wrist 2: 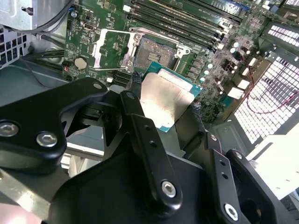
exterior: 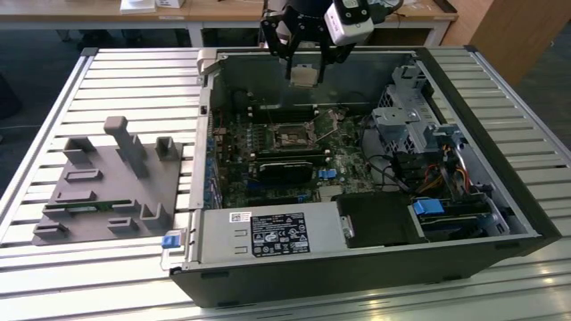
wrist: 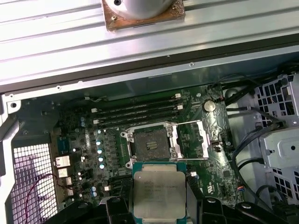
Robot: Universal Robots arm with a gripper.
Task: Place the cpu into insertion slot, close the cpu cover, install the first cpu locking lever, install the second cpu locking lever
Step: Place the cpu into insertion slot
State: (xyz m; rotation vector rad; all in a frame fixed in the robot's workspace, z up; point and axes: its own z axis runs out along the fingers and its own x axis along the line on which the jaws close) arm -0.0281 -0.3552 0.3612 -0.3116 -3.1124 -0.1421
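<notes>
The pincer (exterior: pixel 304 72) hangs over the open computer case (exterior: pixel 499 200). Its 2 fingers (wrist 2: pixel 140 121) are closed against opposite edges of the cpu (wrist 2: pixel 164 95). The chip is held flat, its pale metal top towards both wrist cameras, up in the air above the insertion slot (wrist: pixel 150 143) and not touching it.

The slot lies bare on the green motherboard (wrist: pixel 79 135). The cpu cover (wrist: pixel 192 139) is folded back and rests just beside the slot, joined to it along 1 edge. A bank of long memory slots (wrist: pixel 135 112) runs near another side of the slot. A round coin cell (wrist: pixel 209 105) sits a little beyond the cover, away from the slot.

The case stands on a slatted metal bench (exterior: pixel 134 73). A grey holder block (exterior: pixel 107 187) rests on the bench well apart from the slot, outside the case on the exterior view's left.
</notes>
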